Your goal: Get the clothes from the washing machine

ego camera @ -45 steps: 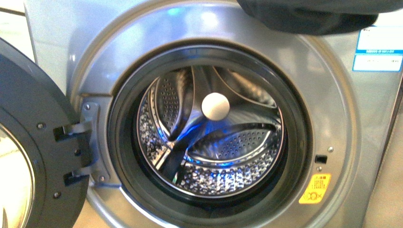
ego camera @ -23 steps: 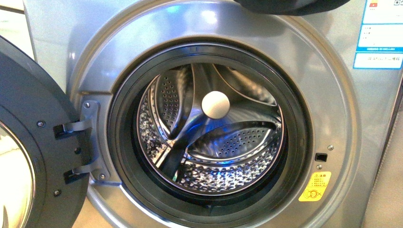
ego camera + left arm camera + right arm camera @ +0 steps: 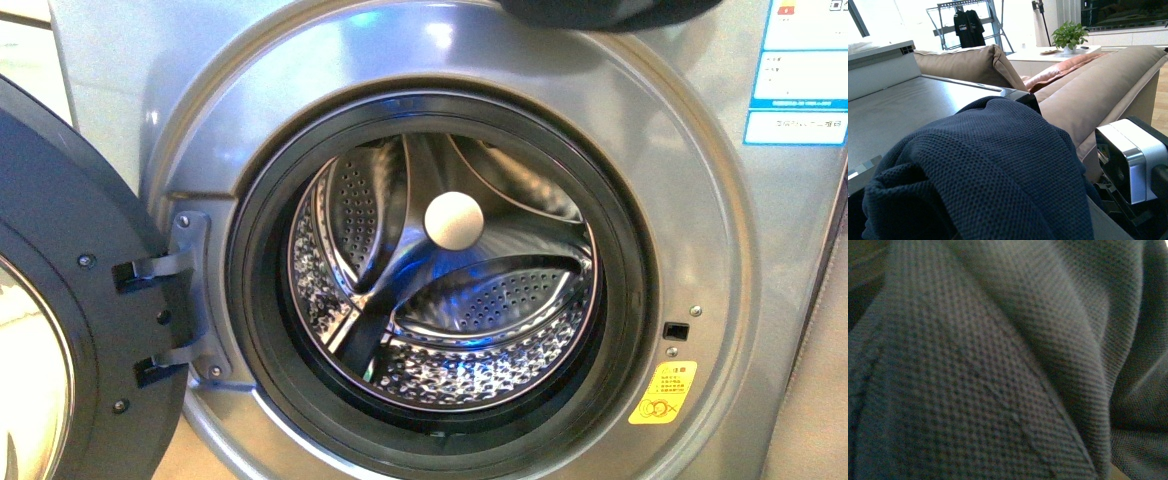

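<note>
I'm judging the clothes (image 3: pixel 988 165) soft, light and floppy, best pinched at a thick fold; cloth is hiding my jaws, so I cannot tell their grip.

- We see the clothes (image 3: pixel 610 12) only as a dark strip in the front view, cut off by the top edge.
- The washing machine's door (image 3: pixel 60 300) on the left runs past the picture's edge.
- We cannot read the yellow sticker's (image 3: pixel 663 395) small print.
- The clothes fill the right wrist view, slightly blurred, and hide both tools from us.
</note>
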`<state>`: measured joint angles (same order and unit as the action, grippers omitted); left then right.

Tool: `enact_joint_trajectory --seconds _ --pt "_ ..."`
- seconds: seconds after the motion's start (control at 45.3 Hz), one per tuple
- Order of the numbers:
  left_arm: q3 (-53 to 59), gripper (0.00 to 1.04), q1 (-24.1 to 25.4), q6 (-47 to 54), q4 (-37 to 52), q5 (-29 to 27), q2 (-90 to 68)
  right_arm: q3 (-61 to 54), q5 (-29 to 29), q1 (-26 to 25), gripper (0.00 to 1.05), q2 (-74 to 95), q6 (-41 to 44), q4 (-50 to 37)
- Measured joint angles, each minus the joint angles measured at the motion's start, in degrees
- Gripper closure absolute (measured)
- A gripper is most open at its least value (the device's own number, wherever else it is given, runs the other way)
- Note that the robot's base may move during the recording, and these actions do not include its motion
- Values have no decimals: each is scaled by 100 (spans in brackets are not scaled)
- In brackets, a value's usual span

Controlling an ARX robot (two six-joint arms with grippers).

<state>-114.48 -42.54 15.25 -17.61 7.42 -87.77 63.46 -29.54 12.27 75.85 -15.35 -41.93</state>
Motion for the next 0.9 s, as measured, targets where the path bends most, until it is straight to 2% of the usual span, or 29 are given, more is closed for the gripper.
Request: enact_joint_trajectory --seconds 0.11,0.177,0.353,0.397,0.463,0.662,0.706,0.817,0.905 --pt "0 89 0 -11 0 31 0 -181 17 -66 92 -149 -107 -76" --pt "0 76 0 -7 0 48 0 -278 35 -105 92 -254 -146 -94" --pt "-11 53 -11 -7 4 68 2 -439 120 -284 92 -487 -284 -98" --pt "-11 48 -13 -4 4 70 2 -466 153 -363 92 -535 -350 -101" --pt "-15 33 -22 -7 4 70 2 -474 221 -522 92 -584 -470 -118" --pt "-20 7 -22 -4 4 70 2 -476 302 -909 92 -699 -756 -149" --pt "-20 5 -22 -2 4 70 2 -479 299 -999 92 -739 -809 -149" --pt "-20 7 -22 -4 4 70 2 -538 249 -1314 92 -896 -929 -146" --pt "-20 6 -22 -4 4 68 2 -686 70 -1781 92 -1130 -1095 -160"
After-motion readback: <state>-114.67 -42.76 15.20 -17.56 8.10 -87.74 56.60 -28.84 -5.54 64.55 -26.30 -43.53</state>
